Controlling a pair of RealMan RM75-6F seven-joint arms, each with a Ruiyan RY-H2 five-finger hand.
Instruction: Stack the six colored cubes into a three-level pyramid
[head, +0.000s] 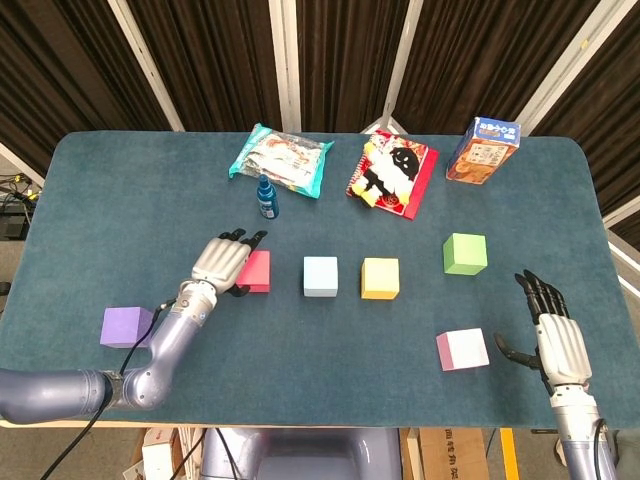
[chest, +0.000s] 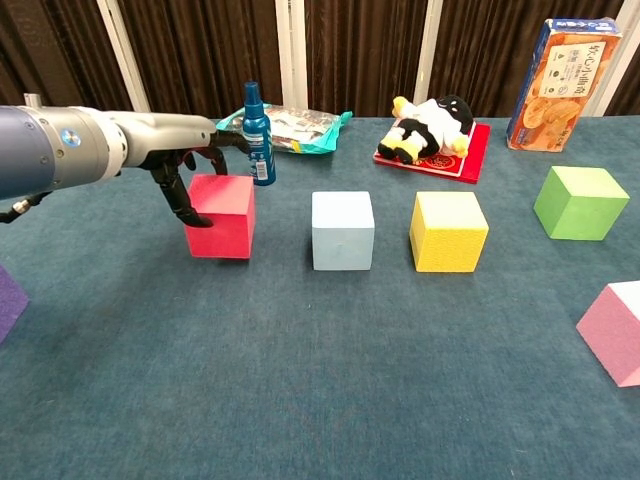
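Six cubes lie apart on the blue table (head: 90, 200), none stacked. Farthest left is the purple cube (head: 124, 326), well in from the near edge. Next, the left hand (head: 222, 262) lies over the red cube (head: 254, 271), its thumb (chest: 180, 200) against the cube's front face and its fingers (chest: 205, 152) arched over the top; whether it truly grips or merely touches, I cannot tell. Just right of the red cube stand the pale blue cube (head: 320, 276) and the yellow cube (head: 380, 278), in one row with small gaps between. Further right is the green cube (head: 465, 253), a little farther back, and nearer the front the pink cube (head: 462, 349). At the far right the right hand (head: 553, 336) hovers beside the pink cube, fingers spread, holding nothing.
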